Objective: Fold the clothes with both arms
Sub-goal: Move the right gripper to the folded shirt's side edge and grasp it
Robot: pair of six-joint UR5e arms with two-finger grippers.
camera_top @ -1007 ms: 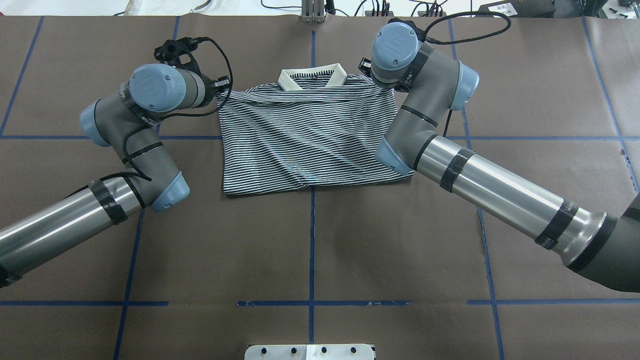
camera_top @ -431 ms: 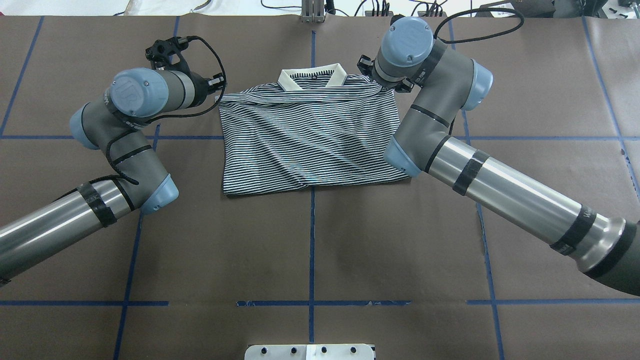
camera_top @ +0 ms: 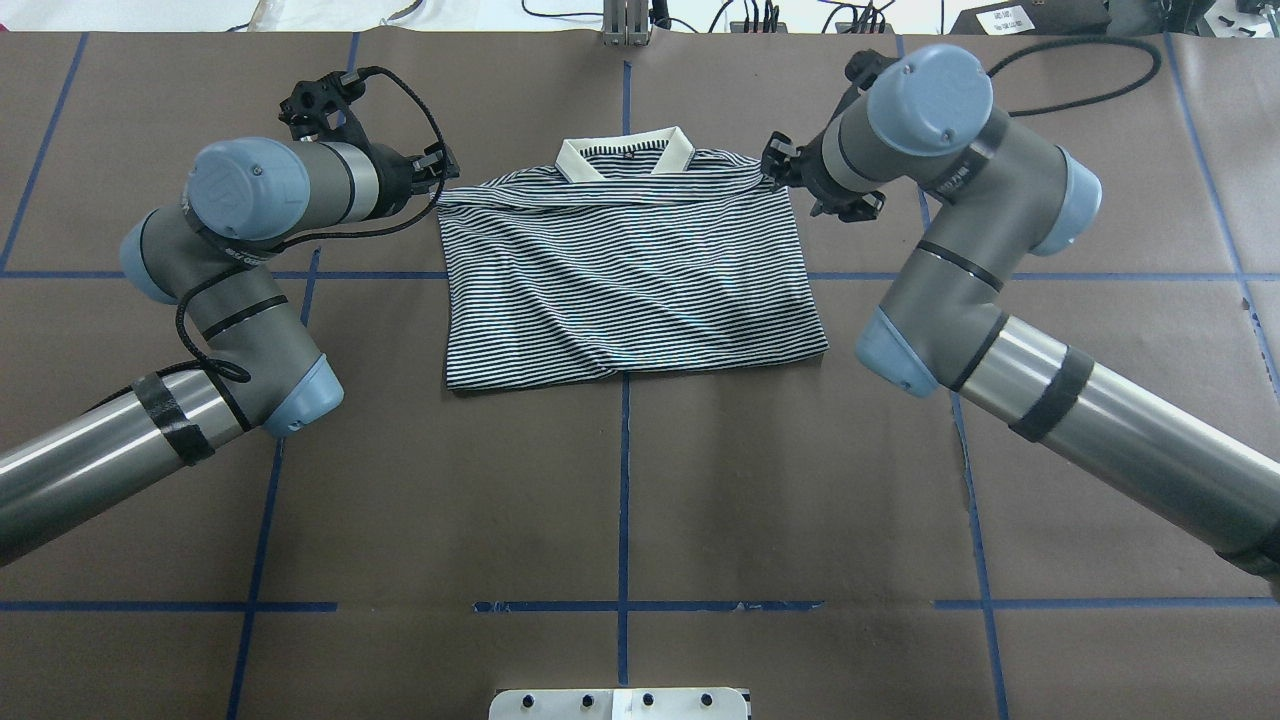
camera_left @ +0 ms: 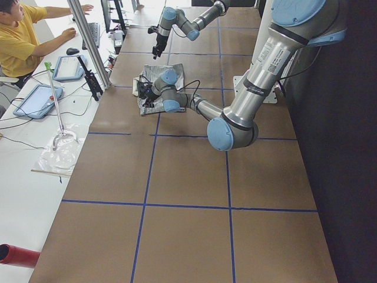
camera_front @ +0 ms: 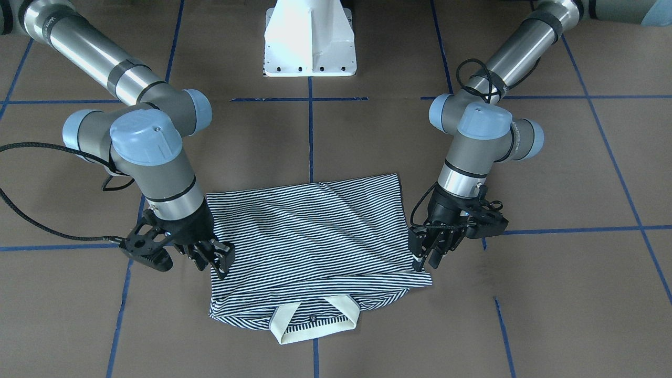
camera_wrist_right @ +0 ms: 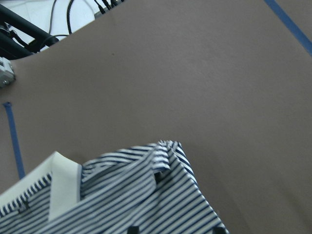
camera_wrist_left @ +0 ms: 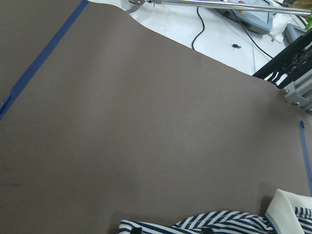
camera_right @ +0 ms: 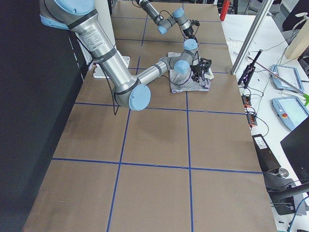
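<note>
Two grey jointed robot arms with light-blue joint caps, the left arm (camera_top: 250, 260) and the right arm (camera_top: 960, 220), flank one short-sleeved polo shirt with thin navy-and-white stripes (camera_top: 625, 285). The shirt lies folded into a rough rectangle on the brown paper-covered table (camera_top: 800, 480).

Directions follow the overhead view, with 12 o'clock pointing away from the robot.

- The shirt's plain cream collar (camera_top: 625, 157) sits at its 12 o'clock edge.
- A blue tape line (camera_top: 623, 480) runs out from under the 6 o'clock edge.
- The left gripper (camera_front: 427, 261) is at the shirt's 10 o'clock shoulder corner. Its fingers are parted a little, with the tips at the fabric's edge, and they clamp nothing.
- The right gripper (camera_front: 213, 268) is at the 2 o'clock shoulder corner. Its fingers are likewise parted and empty, with one tip over the stripes.
- The 2 o'clock corner is slightly bunched.
</note>
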